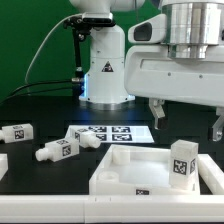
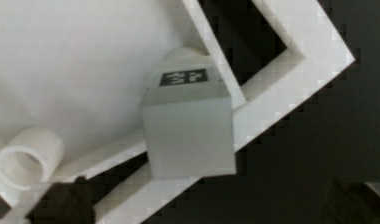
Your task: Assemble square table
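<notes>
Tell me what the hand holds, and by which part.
Nothing is held. The hand hangs open above the upright leg in the white tray, fingers spread wide and clear of it.

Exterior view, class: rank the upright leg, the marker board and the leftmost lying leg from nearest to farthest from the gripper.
1. Upright leg, in the white tray under the open gripper.
2. Marker board, mid-table, toward the exterior view's left.
3. Leftmost lying leg, at the exterior view's left edge.
</notes>
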